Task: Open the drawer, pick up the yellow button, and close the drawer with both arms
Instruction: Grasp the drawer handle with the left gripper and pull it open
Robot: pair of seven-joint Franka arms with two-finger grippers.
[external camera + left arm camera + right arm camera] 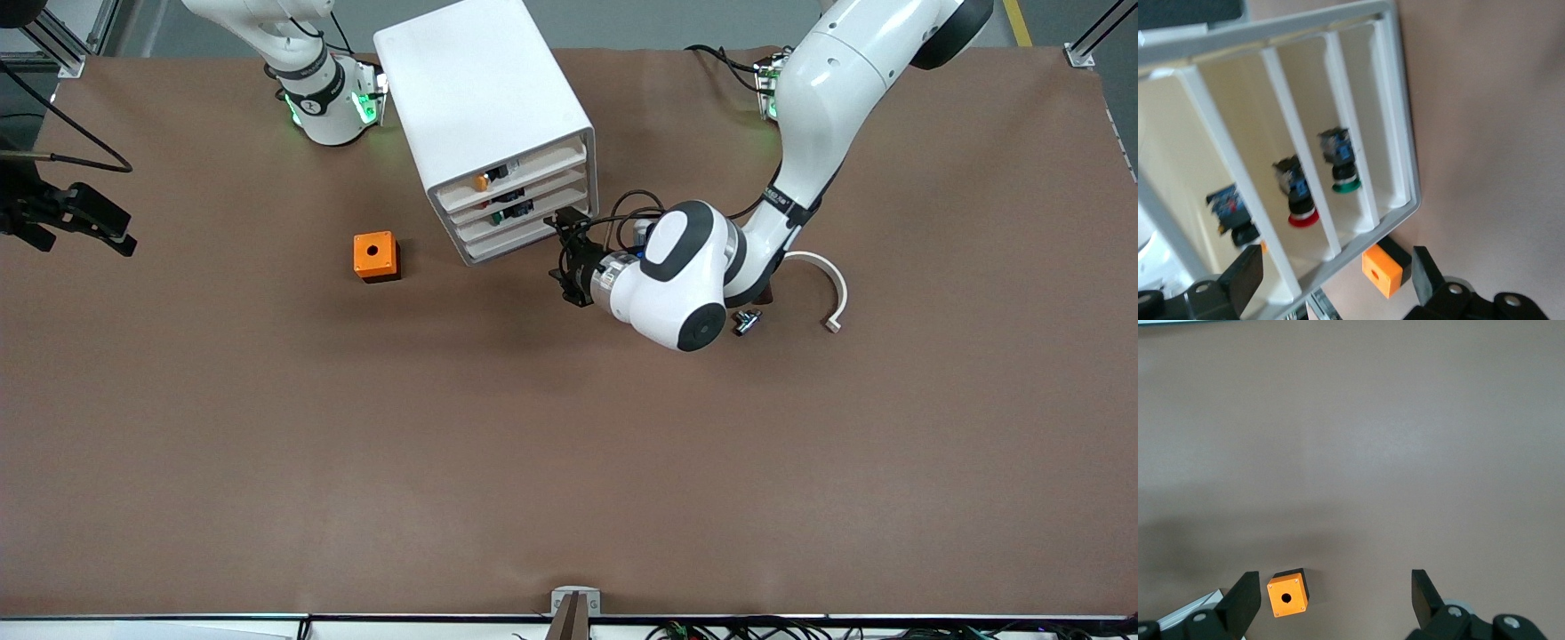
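On the brown table (569, 444) we find the button (481, 183) in the white cabinet's (480, 107) top drawer (520, 173), shut; light, hard plastic, best pinched across its cap, we judge. Lower drawers hold red- and green-capped buttons. The left gripper (562, 258) hangs before the cabinet, fingers apart. The right gripper (1331, 600) waits over the table, fingers apart.

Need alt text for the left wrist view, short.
The open left gripper faces the front of the white cabinet, whose drawers hold three pushbuttons: orange-capped, red-capped and green-capped. An orange cube sits on the brown table beside the cabinet.
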